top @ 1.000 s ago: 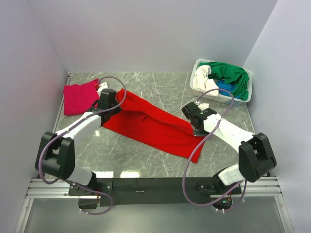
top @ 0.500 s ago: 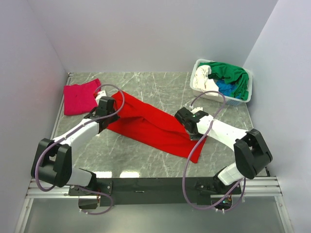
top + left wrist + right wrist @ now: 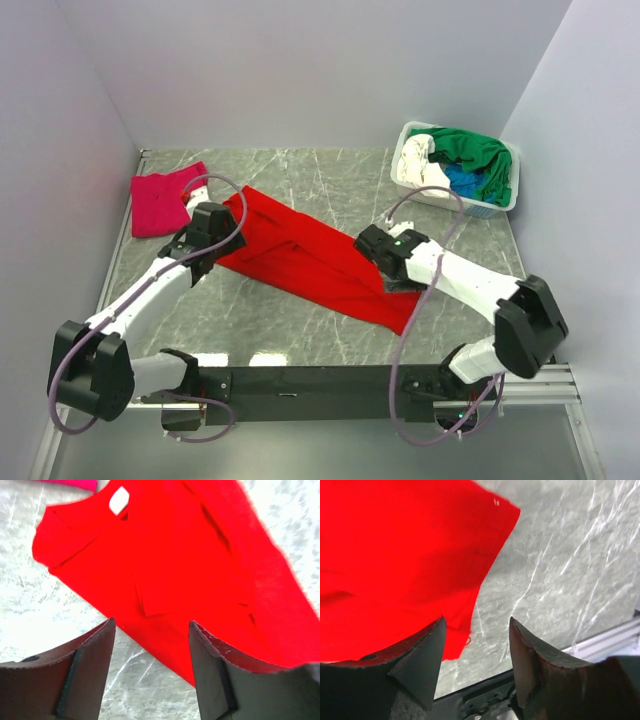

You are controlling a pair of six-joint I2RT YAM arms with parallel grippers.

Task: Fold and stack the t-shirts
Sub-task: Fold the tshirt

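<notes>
I see the red t-shirt [image 3: 310, 262] lying flat on the table [image 3: 300, 335]. It runs diagonally from far left to near right, with folds across its upper layer.

1. The left gripper [image 3: 151, 625] sits over the collar end. In the left wrist view the shirt's near edge lies just ahead of the fingertips, with the white neck label further on. The jaws are spread wide and grasp nothing. I cannot tell whether the fingertips touch the cloth.

2. The right gripper [image 3: 476, 622] sits over the hem end. The shirt's side edge runs into the gap between its fingers, with bare table on the right side. The jaws are spread wide and hold nothing.

The magenta t-shirt [image 3: 163, 198] lies folded at far left, near the left gripper. The basket [image 3: 440, 196] at far right holds green, white and blue shirts.
</notes>
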